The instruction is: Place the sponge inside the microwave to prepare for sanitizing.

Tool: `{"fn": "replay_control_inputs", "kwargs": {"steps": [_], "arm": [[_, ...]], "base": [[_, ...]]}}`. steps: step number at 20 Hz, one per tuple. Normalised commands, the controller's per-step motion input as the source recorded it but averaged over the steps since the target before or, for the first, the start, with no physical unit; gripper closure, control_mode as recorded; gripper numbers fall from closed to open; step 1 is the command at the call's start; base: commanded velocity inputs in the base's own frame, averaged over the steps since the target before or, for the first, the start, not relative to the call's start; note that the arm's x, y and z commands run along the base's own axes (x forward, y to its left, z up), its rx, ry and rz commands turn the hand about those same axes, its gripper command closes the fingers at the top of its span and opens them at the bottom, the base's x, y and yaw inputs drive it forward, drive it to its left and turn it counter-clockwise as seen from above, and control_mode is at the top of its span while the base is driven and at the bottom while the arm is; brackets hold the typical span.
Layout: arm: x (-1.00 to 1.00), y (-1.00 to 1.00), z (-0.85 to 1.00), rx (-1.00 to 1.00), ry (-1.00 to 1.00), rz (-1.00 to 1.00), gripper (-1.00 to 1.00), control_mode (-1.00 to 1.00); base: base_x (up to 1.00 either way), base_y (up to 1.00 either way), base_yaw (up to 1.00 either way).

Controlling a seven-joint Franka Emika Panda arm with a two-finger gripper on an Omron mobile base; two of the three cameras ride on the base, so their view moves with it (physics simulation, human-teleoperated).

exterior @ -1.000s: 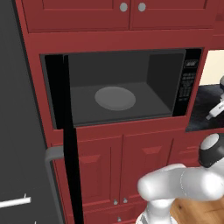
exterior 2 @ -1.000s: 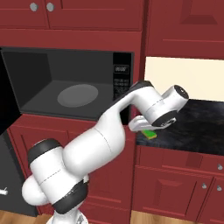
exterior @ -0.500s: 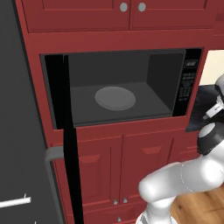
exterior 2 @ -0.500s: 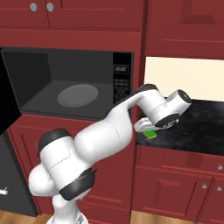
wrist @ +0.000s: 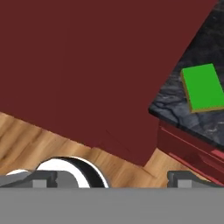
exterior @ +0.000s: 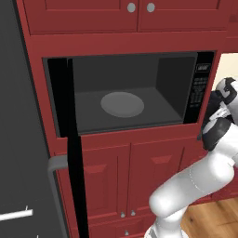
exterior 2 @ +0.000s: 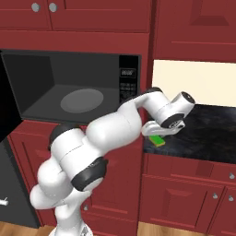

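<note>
Jaws spread wide, empty; your sponge (wrist: 202, 87) at the counter (wrist: 192, 120) corner looks light, squashy—pinch its long sides.

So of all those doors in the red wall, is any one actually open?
Only the large black microwave door: it is swung wide to the left, showing the grey cavity and round turntable. The red cabinet doors above and below sit flush and closed.
</note>
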Motion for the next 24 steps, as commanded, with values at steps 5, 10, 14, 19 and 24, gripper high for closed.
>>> {"fn": "replay_control_inputs", "kwargs": {"steps": [5, 10, 14, 19, 24], "arm": [[0.35, -0.18, -0.17, 0.0, 0.01, 0.02, -1.0, -1.0], [0.22, -0.22, -0.19, 0.0, 0.0, 0.03, -1.0, -1.0], [0.24, -0.2, -0.18, 0.0, 0.0, 0.02, -1.0, -1.0], [0.24, -0.18, -0.24, 0.0, -0.01, 0.01, -1.0, -1.0], [0.29, -0.14, -0.2, 0.0, 0.0, 0.0, -1.0, -1.0]], "base": [[0.0, 0.0, 0.0], [0.0, 0.0, 0.0], [0.0, 0.0, 0.0], [0.0, 0.0, 0.0], [0.0, 0.0, 0.0]]}}
